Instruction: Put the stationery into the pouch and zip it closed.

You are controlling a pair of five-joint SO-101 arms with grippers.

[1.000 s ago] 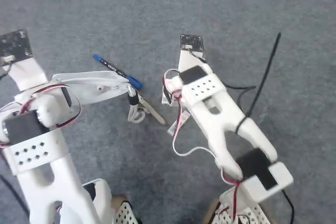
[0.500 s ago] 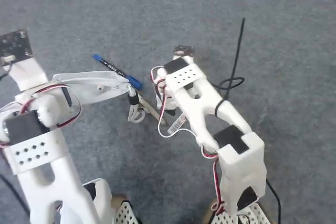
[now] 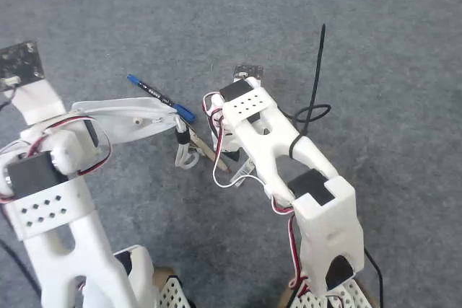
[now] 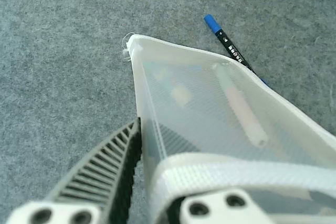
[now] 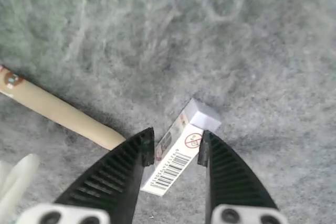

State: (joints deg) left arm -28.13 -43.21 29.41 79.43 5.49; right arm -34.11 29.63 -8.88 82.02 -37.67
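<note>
My left gripper (image 4: 142,135) is shut on the edge of a white mesh pouch (image 4: 210,114), holding it up off the mat; in the high view the pouch (image 3: 123,117) hangs at the left. Something pale shows through the mesh. A blue pen (image 3: 157,96) (image 4: 227,44) lies just beyond the pouch. A white eraser (image 5: 181,153) with a barcode sleeve lies on the mat between the fingers of my right gripper (image 5: 176,142), which stands open astride it. In the high view the eraser (image 3: 244,169) peeks from under the right arm. A beige pencil (image 5: 60,113) (image 3: 206,151) lies beside it.
A white cord loop (image 3: 186,158) lies near the pouch's corner. A black cable (image 3: 316,84) sticks up from the right arm. Grey carpet (image 3: 390,70) covers the table, with open room at the right and back.
The right arm has swung left and folded down over the eraser, and its cable now stands more upright. The left arm and the pouch have stayed put.
</note>
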